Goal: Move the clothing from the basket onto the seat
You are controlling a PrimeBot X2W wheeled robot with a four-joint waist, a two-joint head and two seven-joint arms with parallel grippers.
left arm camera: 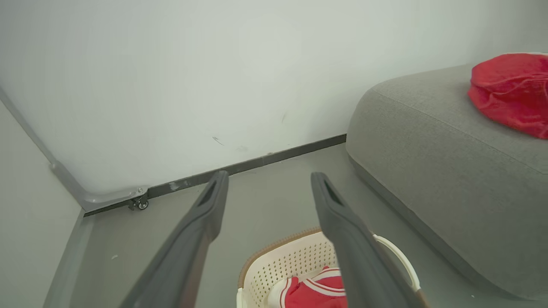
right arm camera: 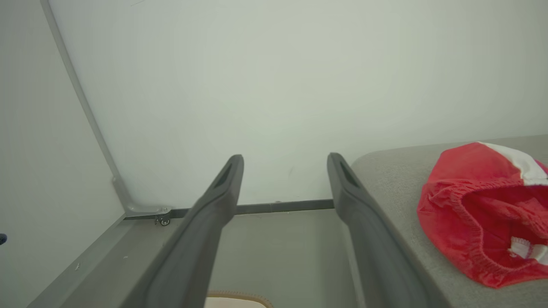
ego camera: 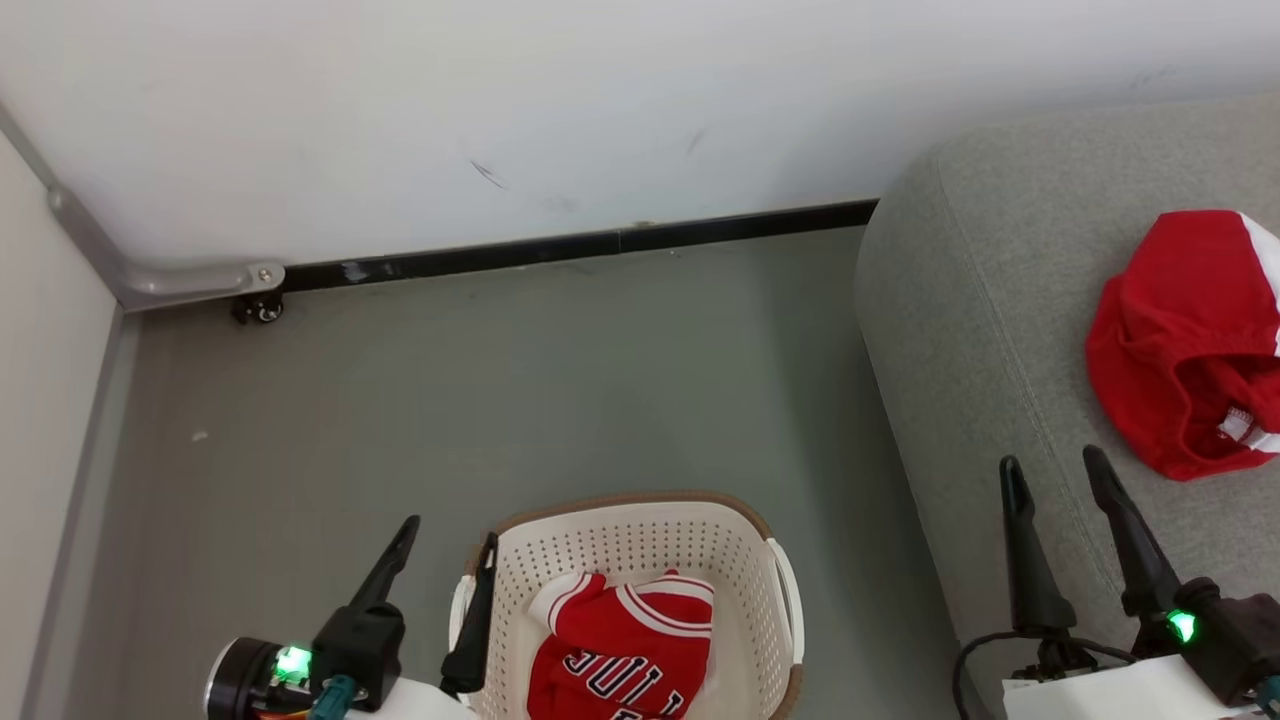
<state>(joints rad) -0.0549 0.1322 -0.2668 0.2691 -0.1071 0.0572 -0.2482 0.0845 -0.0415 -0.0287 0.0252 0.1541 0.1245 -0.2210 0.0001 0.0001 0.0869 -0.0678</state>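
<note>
The red jersey (ego camera: 620, 650) with white-black trim lies crumpled in the cream perforated basket (ego camera: 640, 540) on the floor at the bottom centre. Red shorts (ego camera: 1190, 340) with a white stripe rest on the grey seat (ego camera: 980, 300) at the right. My left gripper (ego camera: 447, 533) hangs open at the basket's left rim, one finger over the rim, holding nothing. My right gripper (ego camera: 1055, 463) stands open above the seat's front, left of the shorts. The left wrist view has the basket (left arm camera: 282, 261), jersey (left arm camera: 312, 293) and shorts (left arm camera: 509, 87); the right wrist view has the shorts (right arm camera: 483, 209).
A white wall with a black baseboard (ego camera: 580, 245) closes the back. A grey metal frame with a small caster (ego camera: 258, 310) sits in the left corner. Grey floor (ego camera: 500, 400) lies open between wall, basket and seat.
</note>
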